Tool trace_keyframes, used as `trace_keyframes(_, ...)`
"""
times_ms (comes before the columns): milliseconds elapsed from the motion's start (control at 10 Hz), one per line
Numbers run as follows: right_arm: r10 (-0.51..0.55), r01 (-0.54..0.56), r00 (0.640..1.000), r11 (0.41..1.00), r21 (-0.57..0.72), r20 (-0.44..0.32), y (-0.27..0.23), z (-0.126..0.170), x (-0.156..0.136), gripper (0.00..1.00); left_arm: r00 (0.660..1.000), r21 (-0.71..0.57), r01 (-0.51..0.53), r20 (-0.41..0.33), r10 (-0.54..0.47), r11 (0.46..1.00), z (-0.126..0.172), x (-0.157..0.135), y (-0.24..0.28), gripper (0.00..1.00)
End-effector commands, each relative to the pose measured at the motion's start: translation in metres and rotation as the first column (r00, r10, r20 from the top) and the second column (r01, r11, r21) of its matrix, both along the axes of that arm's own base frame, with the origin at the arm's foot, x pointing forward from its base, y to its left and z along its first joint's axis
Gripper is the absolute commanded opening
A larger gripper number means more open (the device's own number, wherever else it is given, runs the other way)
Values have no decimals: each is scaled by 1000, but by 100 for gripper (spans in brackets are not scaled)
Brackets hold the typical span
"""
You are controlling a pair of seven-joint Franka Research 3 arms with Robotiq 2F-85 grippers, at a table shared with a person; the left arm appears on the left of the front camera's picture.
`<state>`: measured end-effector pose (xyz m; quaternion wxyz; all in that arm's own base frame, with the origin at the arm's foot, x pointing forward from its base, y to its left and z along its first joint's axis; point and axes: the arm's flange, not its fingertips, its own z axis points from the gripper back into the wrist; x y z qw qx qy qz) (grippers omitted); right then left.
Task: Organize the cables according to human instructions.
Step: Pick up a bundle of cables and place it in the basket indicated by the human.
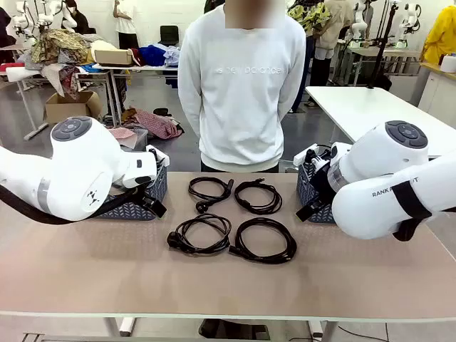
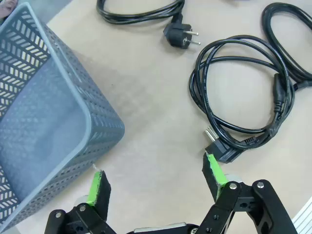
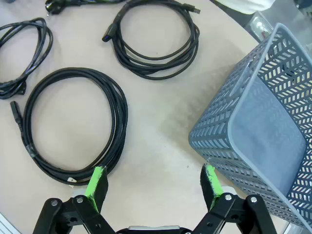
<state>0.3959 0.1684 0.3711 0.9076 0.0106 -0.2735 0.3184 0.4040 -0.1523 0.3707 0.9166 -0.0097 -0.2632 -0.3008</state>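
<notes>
Four black cables lie coiled mid-table in two rows: back left (image 1: 210,198), back right (image 1: 258,209), front left (image 1: 203,249), front right (image 1: 263,258). My left gripper (image 1: 155,206) hangs open beside the left basket; in the left wrist view its open fingers (image 2: 154,168) hover over bare table, the right pad just by the plug (image 2: 222,152) of a coil (image 2: 197,87). My right gripper (image 1: 308,208) is open too. The right wrist view shows it (image 3: 154,169) over the table between a large coil (image 3: 121,112) and the right basket. Neither gripper holds anything.
A blue-grey lattice basket (image 1: 158,187) stands at the left, partly behind my left arm, and another (image 1: 305,191) at the right. A person in a white sweater (image 1: 241,85) stands at the far edge, hands out of sight. The near half of the table is bare.
</notes>
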Motion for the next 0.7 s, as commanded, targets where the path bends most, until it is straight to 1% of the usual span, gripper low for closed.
trace_keyframes(0,0,0,1000,1000,0,0,0,0,0,100,1000,0,0,0,0,1000,0,0,0,100)
trace_keyframes(600,0,0,1000,1000,0,0,0,0,0,100,1000,0,0,0,0,1000,0,0,0,100)
